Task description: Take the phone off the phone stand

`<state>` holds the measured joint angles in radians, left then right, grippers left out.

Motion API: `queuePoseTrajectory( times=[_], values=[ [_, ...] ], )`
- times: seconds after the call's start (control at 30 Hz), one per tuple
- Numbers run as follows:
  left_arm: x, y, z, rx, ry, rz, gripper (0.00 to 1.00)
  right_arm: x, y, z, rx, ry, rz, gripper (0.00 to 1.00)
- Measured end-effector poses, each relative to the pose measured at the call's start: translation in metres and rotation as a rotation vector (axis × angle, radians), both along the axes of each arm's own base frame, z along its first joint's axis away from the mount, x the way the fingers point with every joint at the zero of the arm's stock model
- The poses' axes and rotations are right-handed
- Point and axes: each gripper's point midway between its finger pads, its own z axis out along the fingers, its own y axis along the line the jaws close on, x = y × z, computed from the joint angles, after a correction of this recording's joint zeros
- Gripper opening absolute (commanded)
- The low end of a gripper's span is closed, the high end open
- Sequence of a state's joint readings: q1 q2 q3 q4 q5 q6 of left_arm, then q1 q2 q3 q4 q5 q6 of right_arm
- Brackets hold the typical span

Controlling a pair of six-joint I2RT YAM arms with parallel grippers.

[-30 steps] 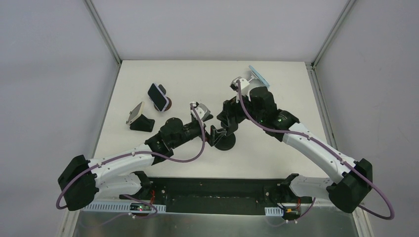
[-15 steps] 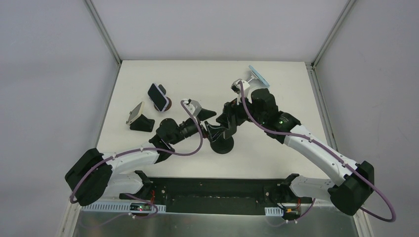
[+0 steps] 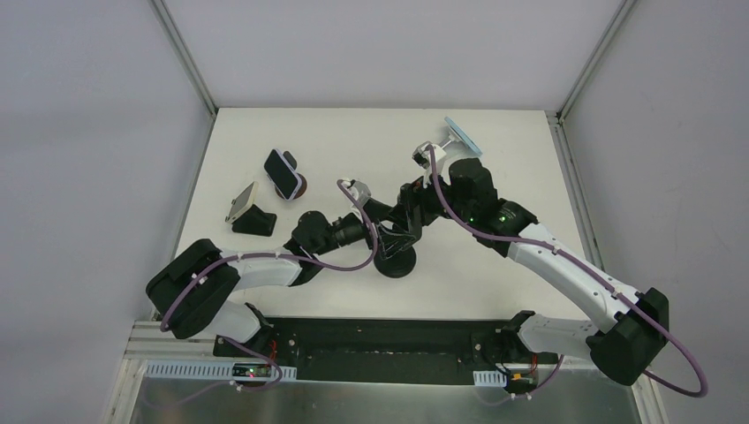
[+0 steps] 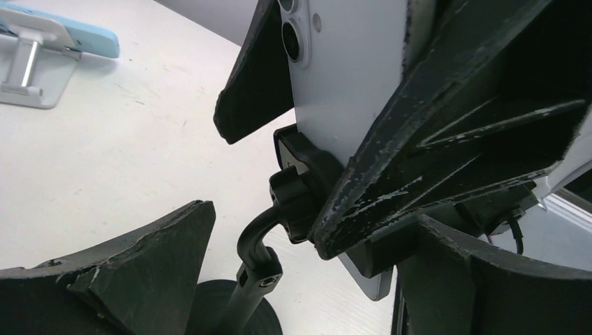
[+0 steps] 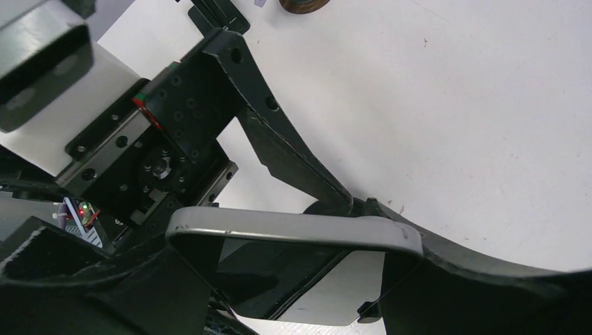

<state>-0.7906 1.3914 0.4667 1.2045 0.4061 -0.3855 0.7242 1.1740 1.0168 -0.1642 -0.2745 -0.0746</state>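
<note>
My right jaws are clenched across the phone [image 4: 342, 77], which sits clipped in the phone stand [image 4: 255, 244] on the table [image 4: 105, 139]; left jaws gape around its neck. Pull now and I fear the unbraced stand tips.

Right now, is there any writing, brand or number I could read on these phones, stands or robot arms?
None can be read.
The back of the white phone shows camera lenses but no logo.
The light blue phone on its silver metal stand shows no lettering.
The small circuit boards by the arm bases are too small to read.
</note>
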Motion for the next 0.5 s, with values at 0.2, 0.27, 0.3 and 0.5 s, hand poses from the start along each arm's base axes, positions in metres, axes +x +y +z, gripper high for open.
queuePoseTrajectory(
  times=[0.2,0.27,0.3,0.5],
  values=[
    [-0.001,-0.007,0.005,-0.033,0.006,-0.034,0.98,-0.001,0.0,0.0,0.001,0.002,0.003,0.0],
    [0.0,-0.008,0.013,-0.051,-0.002,-0.039,0.96,-0.001,0.0,0.0,0.002,0.002,0.003,0.0],
    [0.0,-0.008,0.016,-0.056,-0.006,-0.045,0.94,-0.001,0.0,0.0,0.003,0.003,0.002,0.0],
    [-0.005,-0.015,0.016,-0.066,0.018,-0.095,0.71,0.0,0.001,0.001,0.009,0.002,-0.002,0.0]
  ],
)
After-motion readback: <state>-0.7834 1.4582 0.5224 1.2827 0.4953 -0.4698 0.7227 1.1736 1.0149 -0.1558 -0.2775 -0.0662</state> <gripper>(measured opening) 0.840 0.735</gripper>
